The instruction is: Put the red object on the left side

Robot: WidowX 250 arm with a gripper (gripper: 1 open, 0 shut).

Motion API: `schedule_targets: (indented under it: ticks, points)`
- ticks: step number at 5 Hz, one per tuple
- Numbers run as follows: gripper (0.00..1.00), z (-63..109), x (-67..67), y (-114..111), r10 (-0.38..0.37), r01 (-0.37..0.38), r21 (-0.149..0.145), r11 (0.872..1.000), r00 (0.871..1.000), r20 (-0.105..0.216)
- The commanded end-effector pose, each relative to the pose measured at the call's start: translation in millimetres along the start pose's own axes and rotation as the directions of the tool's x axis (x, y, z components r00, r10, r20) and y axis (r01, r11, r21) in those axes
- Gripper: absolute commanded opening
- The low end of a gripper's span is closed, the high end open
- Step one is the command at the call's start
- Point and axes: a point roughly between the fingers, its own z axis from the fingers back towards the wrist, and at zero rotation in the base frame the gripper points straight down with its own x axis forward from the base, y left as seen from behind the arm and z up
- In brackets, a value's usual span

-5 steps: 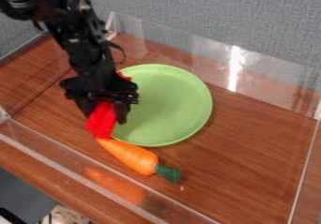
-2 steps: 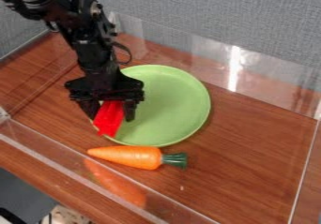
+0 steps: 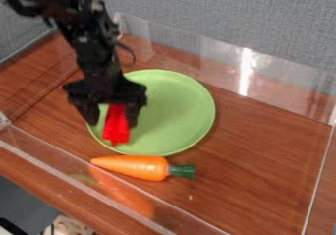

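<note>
You are looking at a brown wood-grain worktop (image 3: 262, 170) enclosed by low clear acrylic walls (image 3: 250, 67), with a grey backdrop behind it. The black robot arm (image 3: 73, 23) comes in from the worktop's far left corner and reaches down over the left part of the surface. A round green plate (image 3: 178, 106) sits near the middle of the worktop, slightly toward its far edge. At the plate's left rim you find the black end effector (image 3: 108, 99), pointing almost straight down, its two fingers spread apart with a gap on either side of the block beneath, so it is not pinching anything. The red object (image 3: 120, 125), a bright red elongated block, lies directly below and between those fingers, over the plate's green surface, just inside its near-left rim; whether its lower end touches the rim you cannot tell. Closer to the worktop's near edge, just off the plate and apart from the block, an orange carrot (image 3: 132, 167) lies roughly parallel to that edge, its green stem (image 3: 184, 170) pointing toward the right side. The carrot touches neither the plate nor the end effector.
</note>
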Motion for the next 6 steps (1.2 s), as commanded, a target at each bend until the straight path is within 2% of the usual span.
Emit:
schedule_targets:
  ticks: [1,2,4,6]
  points:
    - [1.0,32.5,21.2,-0.5,-0.029,0.029,-0.009,1.0,0.998,0.063]
    - [1.0,47.6,29.1,-0.4,-0.05,0.052,-0.027,0.998,0.997,0.066]
    - [1.0,31.6,31.2,27.7,-0.146,0.151,-0.074,0.986,0.987,0.065]
    - [1.0,31.9,19.3,25.3,-0.191,0.198,-0.101,0.975,0.979,0.079]
